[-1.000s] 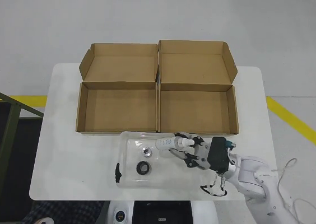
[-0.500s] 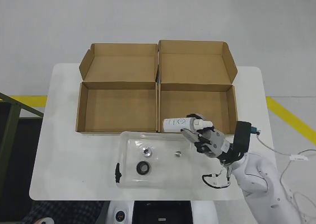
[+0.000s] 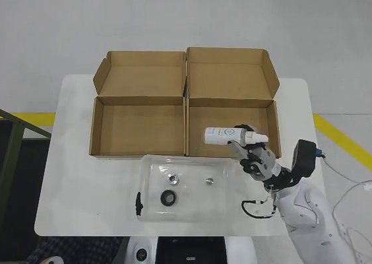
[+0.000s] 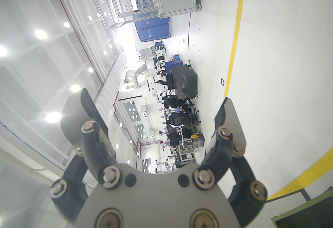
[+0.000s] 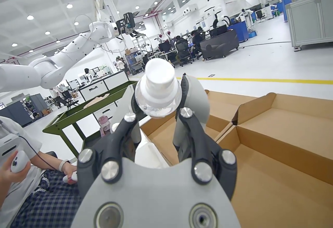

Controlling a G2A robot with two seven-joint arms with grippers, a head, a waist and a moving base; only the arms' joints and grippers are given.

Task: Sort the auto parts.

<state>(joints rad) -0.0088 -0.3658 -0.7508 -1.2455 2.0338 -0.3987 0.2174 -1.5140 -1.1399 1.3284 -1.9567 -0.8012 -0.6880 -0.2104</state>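
My right gripper (image 3: pixel 243 138) is shut on a white spray bottle (image 3: pixel 217 135), held level above the front part of the right cardboard box (image 3: pixel 229 112). In the right wrist view the bottle's cap (image 5: pixel 158 75) faces the camera between the fingers of the right gripper (image 5: pixel 160 99). A clear tray (image 3: pixel 148 166) in front of the boxes holds a black ring (image 3: pixel 168 197), a metal fitting (image 3: pixel 173 178) and a small bolt (image 3: pixel 208 180). The left gripper (image 4: pixel 156 99) is open and holds nothing, raised high off the table; the right wrist view shows it far off (image 5: pixel 128 23).
The left cardboard box (image 3: pixel 138 129) stands beside the right one, both with lids folded back. A black clip (image 3: pixel 138 203) sits at the tray's left edge. A green cart (image 5: pixel 85 112) stands off the table's left side. White table (image 3: pixel 74 165) is bare left of the tray.
The right gripper has lifted the bottle out of the clear tray and carried it back and to the right, over the right box. The tray's other parts lie as before.
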